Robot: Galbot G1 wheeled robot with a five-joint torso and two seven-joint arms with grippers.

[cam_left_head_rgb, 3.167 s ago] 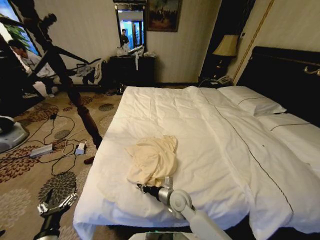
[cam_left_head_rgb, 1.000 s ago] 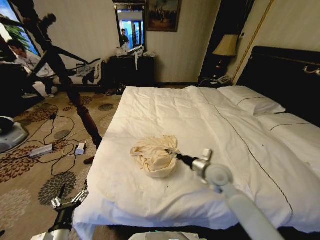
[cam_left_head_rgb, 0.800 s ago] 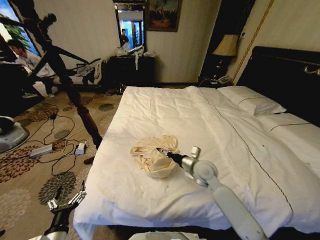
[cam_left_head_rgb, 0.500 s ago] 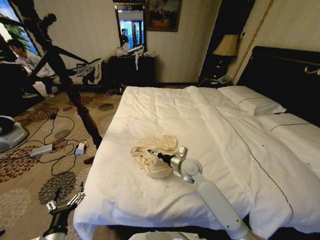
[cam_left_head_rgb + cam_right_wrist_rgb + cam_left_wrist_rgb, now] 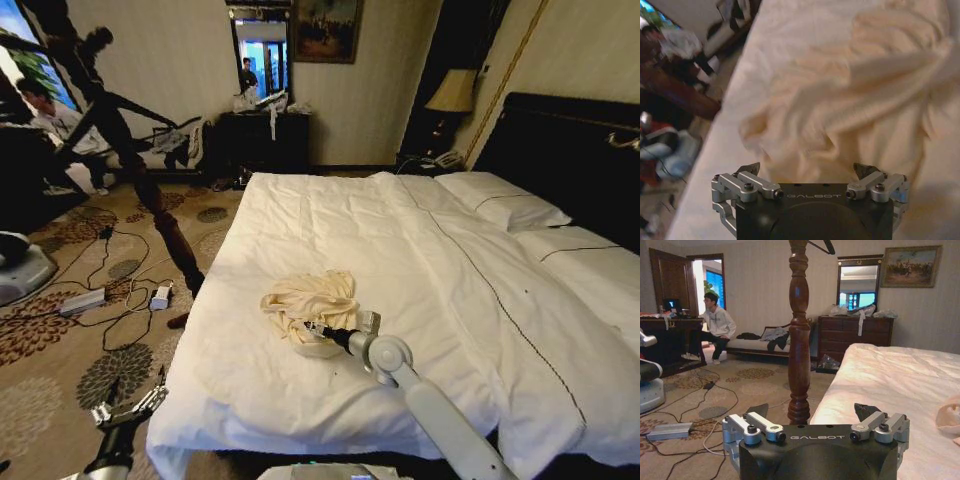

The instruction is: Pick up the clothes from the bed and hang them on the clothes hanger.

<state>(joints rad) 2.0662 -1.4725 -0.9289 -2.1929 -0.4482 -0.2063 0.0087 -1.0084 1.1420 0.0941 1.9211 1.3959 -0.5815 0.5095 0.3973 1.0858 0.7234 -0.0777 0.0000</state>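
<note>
The cream clothes (image 5: 306,301) lie bunched in a heap on the near left part of the bed (image 5: 450,250), which has a white duvet. My right gripper (image 5: 312,328) is at the heap's near edge, pointing into it. In the right wrist view this gripper (image 5: 807,170) is open, with folds of the clothes (image 5: 855,100) just ahead of its spread fingers. My left gripper (image 5: 125,408) hangs open low over the carpet beside the bed's near left corner. A slim black bar end (image 5: 826,246) shows by the top of the wooden post; I cannot tell if it is the clothes hanger.
A turned wooden post (image 5: 799,330) stands on the carpet to the left of the bed, straight ahead of my left gripper (image 5: 811,411). Cables and a power strip (image 5: 82,300) lie on the floor. Pillows (image 5: 505,205) and a black headboard (image 5: 570,150) are at the far right.
My right arm has swung in from the right of the heap to its near edge and risen. The clothes are more bunched than three seconds ago. The left gripper sank slightly.
</note>
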